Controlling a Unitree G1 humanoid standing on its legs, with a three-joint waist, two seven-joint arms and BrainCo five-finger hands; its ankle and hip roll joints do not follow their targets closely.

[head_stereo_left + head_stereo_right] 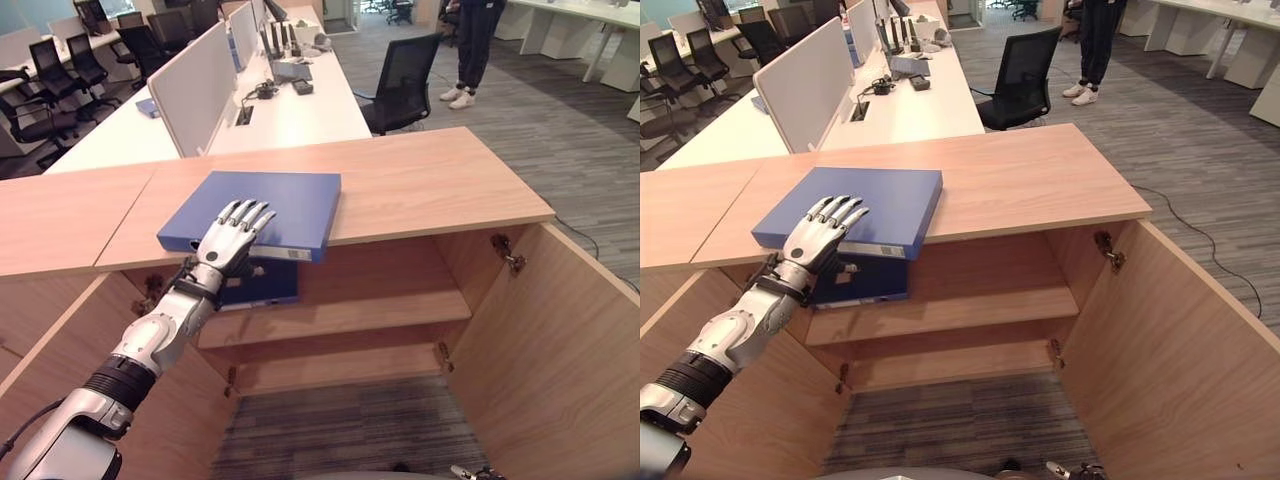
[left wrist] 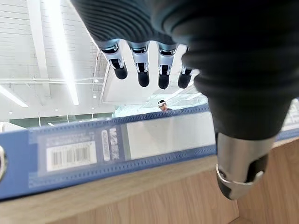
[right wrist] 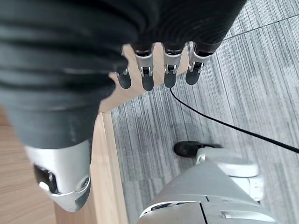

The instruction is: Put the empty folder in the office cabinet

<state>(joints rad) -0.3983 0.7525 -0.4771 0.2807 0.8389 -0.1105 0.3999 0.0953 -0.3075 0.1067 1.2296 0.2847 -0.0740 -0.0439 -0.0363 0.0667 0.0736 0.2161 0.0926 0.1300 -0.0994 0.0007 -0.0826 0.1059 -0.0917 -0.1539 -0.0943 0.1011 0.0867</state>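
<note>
A blue folder [image 1: 275, 203] lies flat on the wooden top of the office cabinet [image 1: 440, 180], its labelled spine [image 2: 117, 147] jutting over the front edge. My left hand [image 1: 228, 240] is open, its straight fingers resting over the middle of the folder's near side and its thumb below the spine. Both cabinet doors stand open. On the upper shelf [image 1: 390, 312] just below my left hand lies a second blue folder [image 1: 268, 285]. My right hand [image 3: 146, 74] hangs low with relaxed fingers over the carpet, beside a wooden door edge.
The open right door [image 1: 570, 340] and left door [image 1: 50, 345] flank the cabinet. Behind it stand white desks with a partition [image 1: 195, 90] and a black chair [image 1: 405, 80]. A person [image 1: 478, 50] stands at the far back.
</note>
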